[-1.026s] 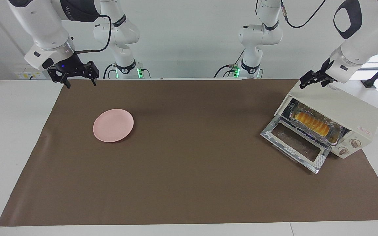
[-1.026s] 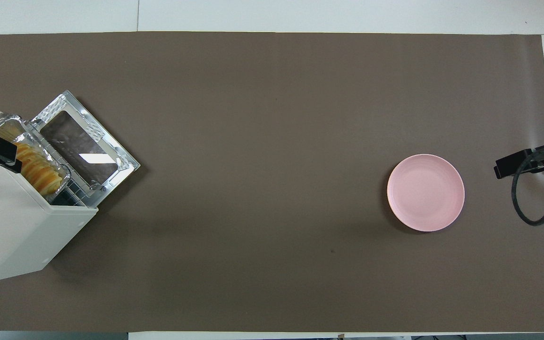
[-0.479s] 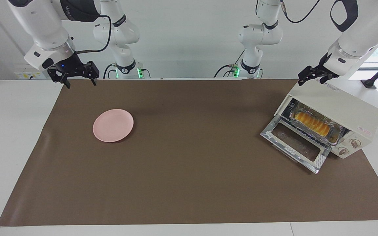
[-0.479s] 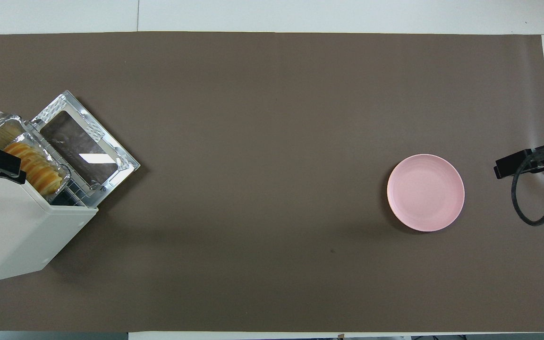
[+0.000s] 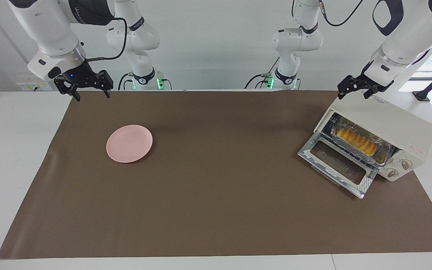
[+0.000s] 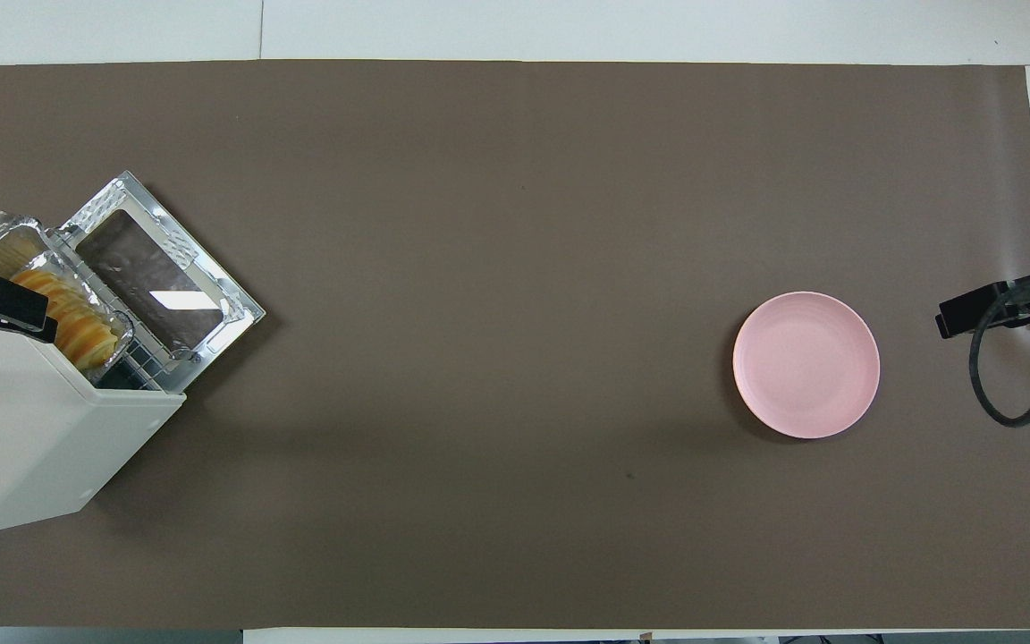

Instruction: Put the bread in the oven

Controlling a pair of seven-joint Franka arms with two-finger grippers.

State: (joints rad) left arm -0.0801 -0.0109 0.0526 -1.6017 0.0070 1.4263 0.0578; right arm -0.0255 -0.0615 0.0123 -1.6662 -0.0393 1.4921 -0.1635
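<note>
The bread (image 5: pixel 357 140) is a golden ridged loaf lying in a silver foil tray (image 5: pixel 387 153) on the rack inside the cream-white oven (image 5: pixel 396 122), at the left arm's end of the table. The oven's glass door (image 5: pixel 336 168) hangs open and down. In the overhead view the bread (image 6: pixel 77 324) shows at the oven's (image 6: pixel 23 438) mouth. My left gripper (image 5: pixel 353 93) is open and empty, in the air over the oven's top corner. My right gripper (image 5: pixel 92 95) is open and empty, and waits over the mat's edge at the right arm's end.
A round pink plate (image 5: pixel 129 143) lies bare on the brown mat (image 5: pixel 216 210) toward the right arm's end; it also shows in the overhead view (image 6: pixel 806 365). The open oven door juts out over the mat. A black cable runs from the oven.
My left gripper has lifted a little and drifted away from the oven's mouth, over the oven's top. The bread, oven, plate and right arm have not moved.
</note>
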